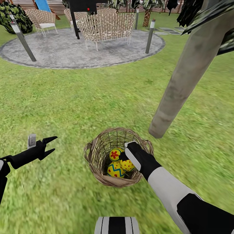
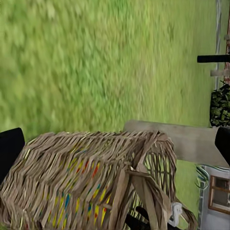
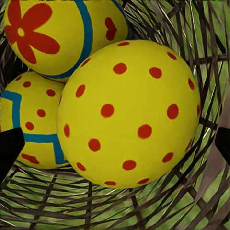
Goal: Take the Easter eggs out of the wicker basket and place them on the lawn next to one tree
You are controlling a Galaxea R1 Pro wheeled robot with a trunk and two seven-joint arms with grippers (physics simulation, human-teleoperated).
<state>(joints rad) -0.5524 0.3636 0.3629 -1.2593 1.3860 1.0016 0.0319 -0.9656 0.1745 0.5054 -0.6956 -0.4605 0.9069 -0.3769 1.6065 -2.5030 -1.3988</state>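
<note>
Lawn (image 1: 81,107) runs wide around everything; grey paved circle (image 1: 65,48) with wicker chairs (image 1: 107,24) lies well beyond.

Tree (image 1: 185,78) – pale trunk leaning, its foot on the grass just past the right end effector (image 1: 125,157) and near the basket. Likely the chosen spot, since it sits so close: short carry for each egg.

Wicker basket (image 1: 97,152) stands upright on the grass, right arm reaching down over its rim. All three Easter eggs are inside, touching one another: flower egg (image 1: 114,154), zigzag egg (image 1: 114,170), dotted egg (image 1: 128,165). None out yet.

Right end effector is down in the basket, spread wide – the right wrist view has the dotted egg (image 3: 128,112) squarely between two dark fingertips (image 3: 9,146), one each side and clear of the shell. Looks lined up to close on that egg first, as it lies on top and nearest.

Left end effector (image 1: 49,146) hangs open, empty, off to the basket's far side from the right one, above grass – parked out of the way, by my reading. Its camera looks at the basket's woven wall (image 2: 86,182).
</note>
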